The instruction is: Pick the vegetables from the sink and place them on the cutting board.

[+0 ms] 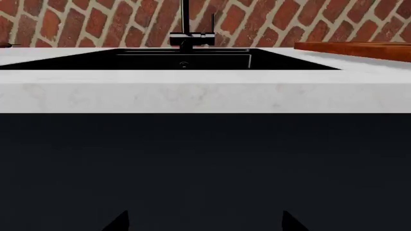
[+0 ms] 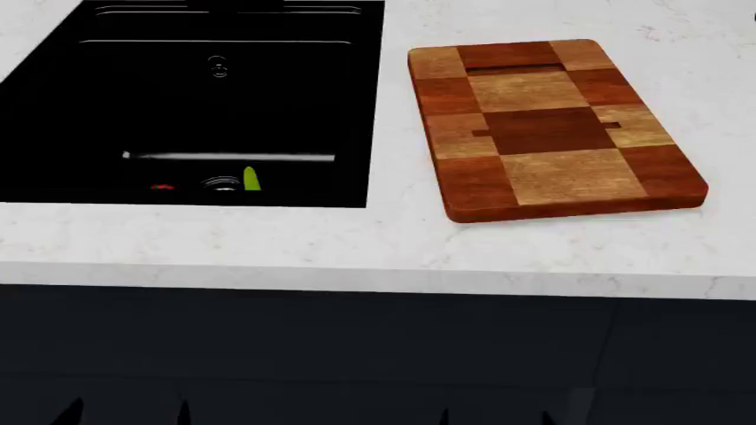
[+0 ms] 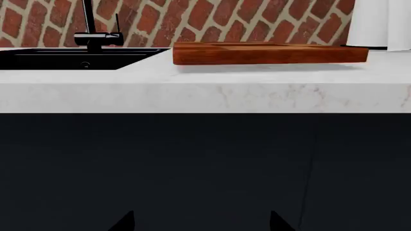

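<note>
A white marbled desk (image 2: 296, 243) spans the head view, its dark cabinet front (image 2: 354, 354) below. Set into it at the left is the matte black sink (image 2: 296, 106), a black faucet (image 1: 186, 33) rising at its far edge against a red brick wall (image 3: 257, 21). Just beside the sink, on the desk to the right, lies the checkered wooden cutting board (image 2: 550, 128), flat and bare of produce. A white object (image 3: 382, 24) stands behind the board in the right wrist view; what it is cannot be told. Deep in the basin, near the front wall, a sliver of the red tomato (image 2: 162, 187) shows left of the round metal drain (image 2: 219, 184), and the tip of the yellow-green cucumber-like vegetable (image 2: 250, 180) shows just right of it. Both arms sit low before the cabinet: the left gripper (image 1: 205, 224) and right gripper (image 3: 202, 222) each show two dark fingertips set well apart, jaws spread and holding nothing.
</note>
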You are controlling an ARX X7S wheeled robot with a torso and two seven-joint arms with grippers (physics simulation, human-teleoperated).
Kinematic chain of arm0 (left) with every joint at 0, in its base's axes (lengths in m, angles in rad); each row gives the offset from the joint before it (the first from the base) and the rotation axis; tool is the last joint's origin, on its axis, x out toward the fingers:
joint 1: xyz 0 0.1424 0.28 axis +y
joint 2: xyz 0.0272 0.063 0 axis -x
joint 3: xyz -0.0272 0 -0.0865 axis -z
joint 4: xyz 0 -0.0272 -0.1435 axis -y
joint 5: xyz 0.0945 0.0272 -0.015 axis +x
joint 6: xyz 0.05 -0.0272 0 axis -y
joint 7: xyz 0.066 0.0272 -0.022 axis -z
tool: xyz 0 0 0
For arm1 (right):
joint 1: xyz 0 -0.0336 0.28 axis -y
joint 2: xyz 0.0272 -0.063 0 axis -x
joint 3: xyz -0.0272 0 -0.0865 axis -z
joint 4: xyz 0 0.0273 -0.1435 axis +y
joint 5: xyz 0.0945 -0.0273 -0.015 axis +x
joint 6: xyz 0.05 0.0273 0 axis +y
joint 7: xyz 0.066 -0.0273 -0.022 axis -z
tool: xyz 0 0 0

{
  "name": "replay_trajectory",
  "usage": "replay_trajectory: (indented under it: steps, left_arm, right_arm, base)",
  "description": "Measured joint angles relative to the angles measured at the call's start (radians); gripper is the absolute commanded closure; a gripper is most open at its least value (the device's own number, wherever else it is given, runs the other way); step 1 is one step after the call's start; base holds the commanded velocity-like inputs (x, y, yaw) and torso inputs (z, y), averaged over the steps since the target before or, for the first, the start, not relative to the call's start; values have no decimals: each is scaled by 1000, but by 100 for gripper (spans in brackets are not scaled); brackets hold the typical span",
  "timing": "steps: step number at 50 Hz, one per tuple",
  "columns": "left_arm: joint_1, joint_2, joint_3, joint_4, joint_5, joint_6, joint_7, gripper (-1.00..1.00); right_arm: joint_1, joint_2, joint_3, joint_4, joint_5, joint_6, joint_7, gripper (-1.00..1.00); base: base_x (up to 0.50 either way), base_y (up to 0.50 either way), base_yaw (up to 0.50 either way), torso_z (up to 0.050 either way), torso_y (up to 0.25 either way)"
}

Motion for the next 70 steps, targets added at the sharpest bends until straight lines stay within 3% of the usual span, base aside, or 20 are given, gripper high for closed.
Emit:
replay_trajectory:
  steps: [15,47,56,63,70]
  left_arm:
    - [-6,-26,33,7,-20,-2,-38,-100]
    - [-8,-81,93,-5,-52,10,-113,-100]
    - [-11,-92,108,15,-61,-18,-127,-100]
    - [-47,-114,130,172,-52,-200,-132,-100]
    - [-216,-140,109,351,-74,-476,-128,-100]
  right_arm:
    - [6,25,-26,-1,56,4,20,-100]
    - [13,78,-89,-2,109,29,90,-100]
    - [8,86,-101,-26,118,44,111,-100]
    - [39,125,-91,-232,137,235,143,-100]
    - [247,180,-61,-464,192,594,168,-100]
  base:
    - [0,0,0,0,0]
    - [0,500,0,0,0]
    - [0,10,0,0,0]
    - [0,0,0,0,0]
    - [0,0,0,0,0]
